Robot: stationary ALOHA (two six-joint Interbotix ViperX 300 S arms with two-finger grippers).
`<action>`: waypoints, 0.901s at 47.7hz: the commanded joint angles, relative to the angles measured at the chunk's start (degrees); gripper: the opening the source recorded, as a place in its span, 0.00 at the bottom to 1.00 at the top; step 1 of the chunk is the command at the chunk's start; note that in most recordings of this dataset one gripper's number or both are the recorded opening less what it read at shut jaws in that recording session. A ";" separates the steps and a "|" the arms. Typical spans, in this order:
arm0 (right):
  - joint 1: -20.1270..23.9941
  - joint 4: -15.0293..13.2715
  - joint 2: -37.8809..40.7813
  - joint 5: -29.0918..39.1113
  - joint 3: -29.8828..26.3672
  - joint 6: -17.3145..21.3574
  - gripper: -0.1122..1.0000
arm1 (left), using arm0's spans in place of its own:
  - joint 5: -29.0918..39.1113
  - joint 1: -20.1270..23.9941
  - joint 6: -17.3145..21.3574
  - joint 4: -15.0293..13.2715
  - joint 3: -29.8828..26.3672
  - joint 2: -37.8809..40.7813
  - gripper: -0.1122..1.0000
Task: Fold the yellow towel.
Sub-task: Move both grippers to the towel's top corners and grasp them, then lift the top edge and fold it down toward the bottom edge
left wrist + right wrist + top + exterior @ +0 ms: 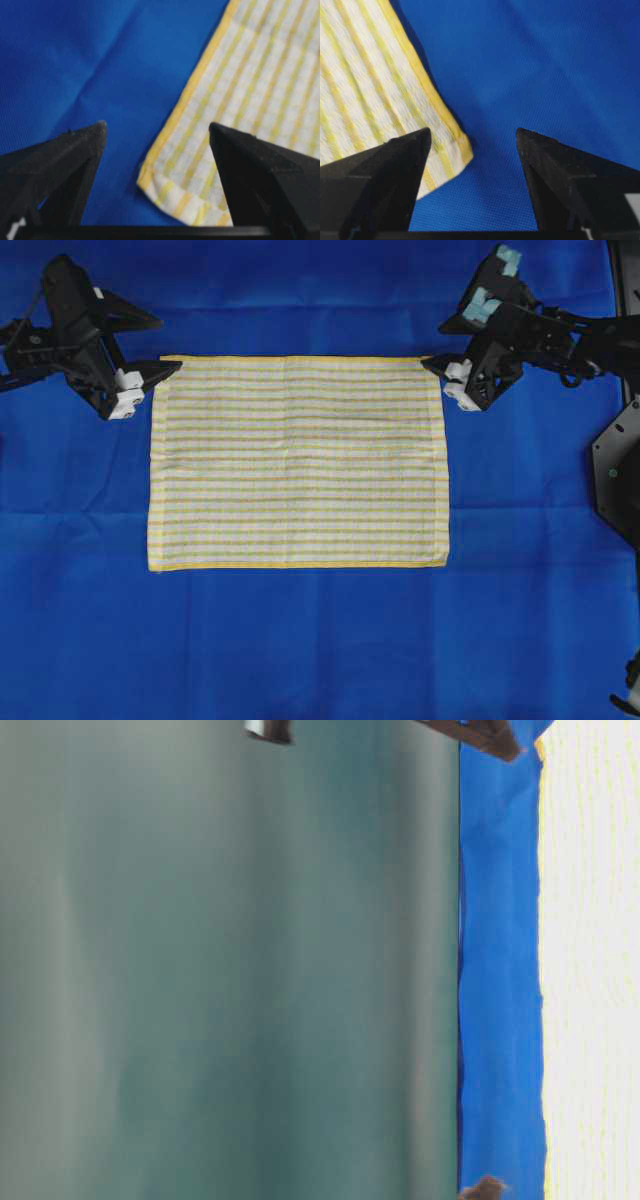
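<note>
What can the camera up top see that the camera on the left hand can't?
Only the overhead view shows the whole yellow towel lying flat, plus both arms: the left gripper and right gripper open at its two far corners. Only the left wrist view shows one towel corner close up, its hem slightly curled, sitting between that gripper's spread black fingers. Both show the striped towel on the blue cloth.

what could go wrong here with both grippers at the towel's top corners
1. The left gripper has its jaws open astride the yellow towel's corner; closing may also pinch the blue cloth beneath.
2. The right gripper has only a narrow bit of corner between its jaws, so it may miss or slip.
</note>
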 commanded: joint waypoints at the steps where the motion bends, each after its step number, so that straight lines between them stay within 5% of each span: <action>1: -0.44 0.35 0.88 -1.14 -1.23 0.09 0.72 | -1.05 1.05 0.09 -0.09 -0.97 1.85 0.79; 11: -0.53 1.05 3.69 -2.02 -1.58 0.09 0.72 | -1.49 2.46 0.00 -0.09 -1.58 6.68 0.71; 18: -0.62 2.37 5.19 -2.02 -1.58 0.09 0.68 | -1.05 3.52 0.00 -0.09 -2.20 9.23 0.56; 31: -0.62 2.46 5.63 -2.20 -1.23 0.09 0.16 | 0.62 4.04 0.00 -0.09 -2.64 12.48 0.23; 36: -0.53 2.64 5.54 -2.29 -1.23 0.18 0.15 | 0.70 4.04 0.09 -0.09 -2.72 12.22 0.13; 43: -0.53 3.69 5.10 -2.29 -0.79 0.26 0.15 | 0.97 3.96 0.09 -0.09 -3.16 11.51 0.13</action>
